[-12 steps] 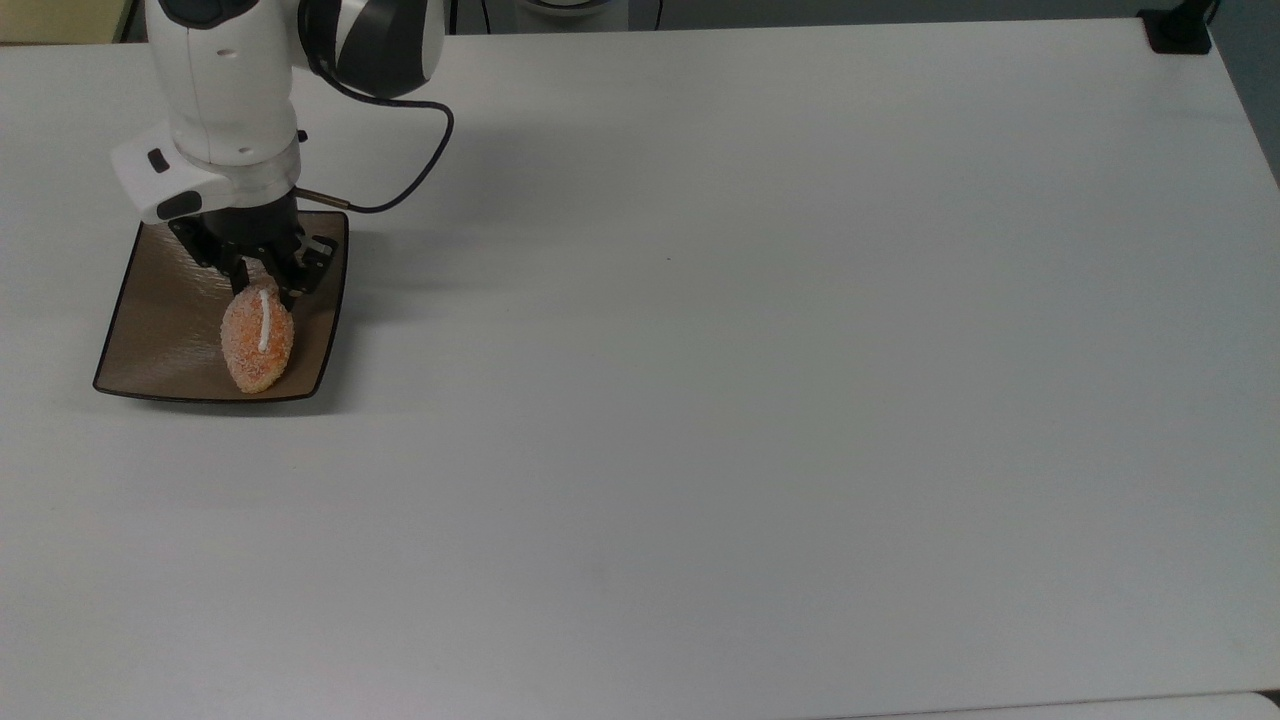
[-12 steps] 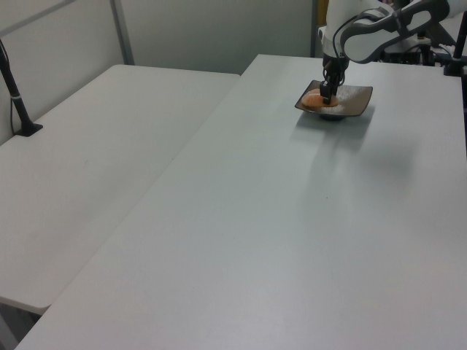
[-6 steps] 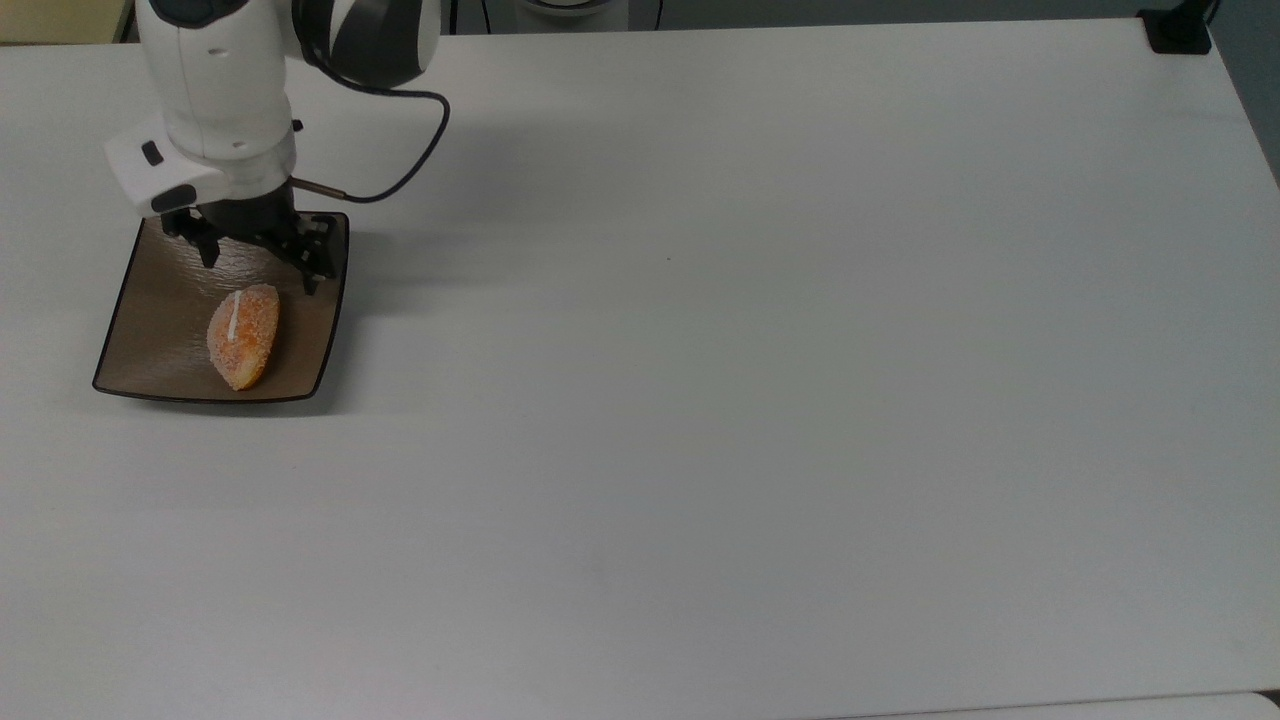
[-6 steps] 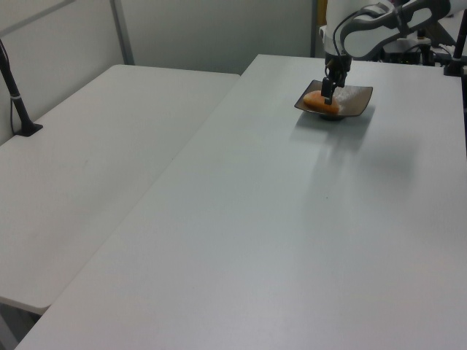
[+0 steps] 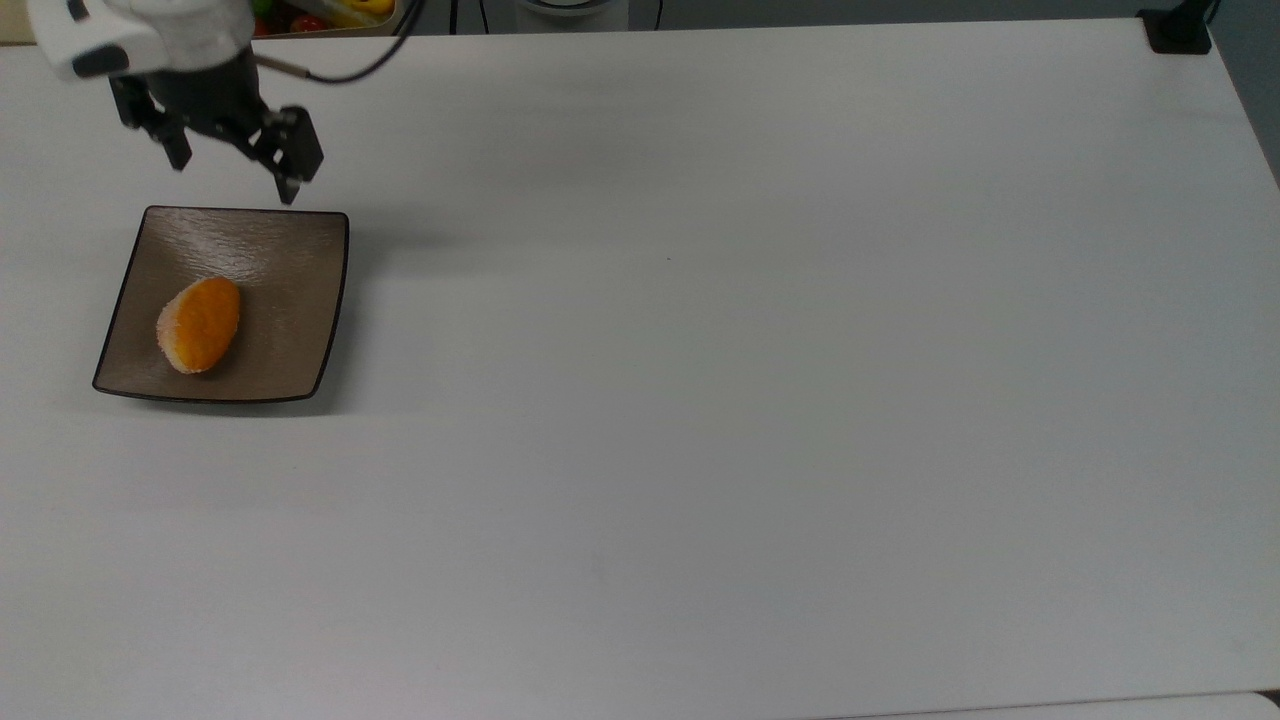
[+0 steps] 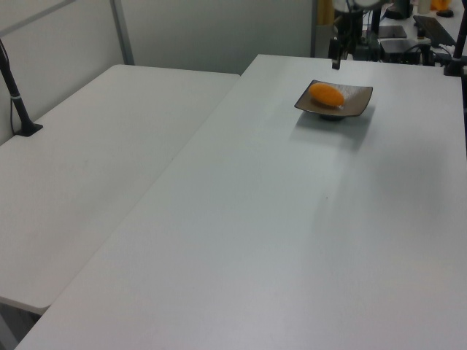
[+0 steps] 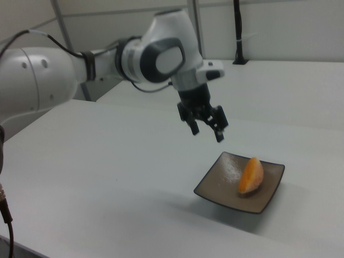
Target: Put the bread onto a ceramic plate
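The bread (image 5: 200,324), an orange oval roll, lies on the brown square ceramic plate (image 5: 290,300) at the top view's left, a little left of the plate's centre. It also rests on the plate (image 7: 217,188) in the right view, bread (image 7: 251,175), and in the left view, bread (image 6: 327,95) on plate (image 6: 357,102). My gripper (image 5: 233,178) hangs open and empty above the table beyond the plate's far edge, well clear of the bread; in the right view the gripper (image 7: 206,133) floats up and to the left of the plate.
The white table (image 5: 760,380) stretches wide to the top view's right. A black mount (image 5: 1178,30) sits at the far right corner. A second white table (image 6: 87,168) adjoins in the left view's left, with a black post (image 6: 16,95) on it.
The gripper let go of the bread, opened, and rose up and away past the plate's far edge. The bread rolled over onto the plate, its white stripe now out of sight.
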